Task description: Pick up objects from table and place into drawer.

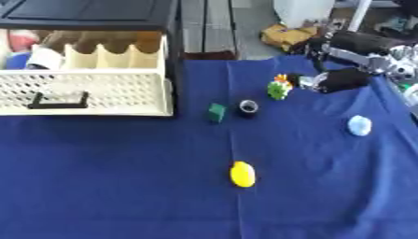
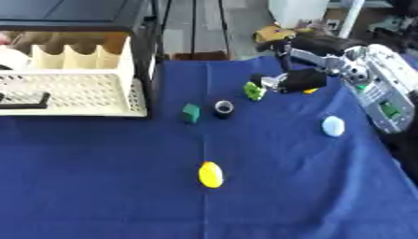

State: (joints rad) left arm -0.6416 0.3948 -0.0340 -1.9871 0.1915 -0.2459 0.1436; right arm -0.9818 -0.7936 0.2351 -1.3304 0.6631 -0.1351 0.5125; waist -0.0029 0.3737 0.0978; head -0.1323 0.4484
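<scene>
The right hand (image 2: pixel 298 80) reaches the green toy (image 2: pixel 254 90); whether its fingers grip it I cannot tell. A poor hold could drop it short of the drawer (image 1: pixel 90 95), or a swing could knock the black ring (image 1: pixel 248 107)

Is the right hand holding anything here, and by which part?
Cannot be told: the right hand is at the small green toy on the blue cloth, but a closed hold isn't visible.
</scene>
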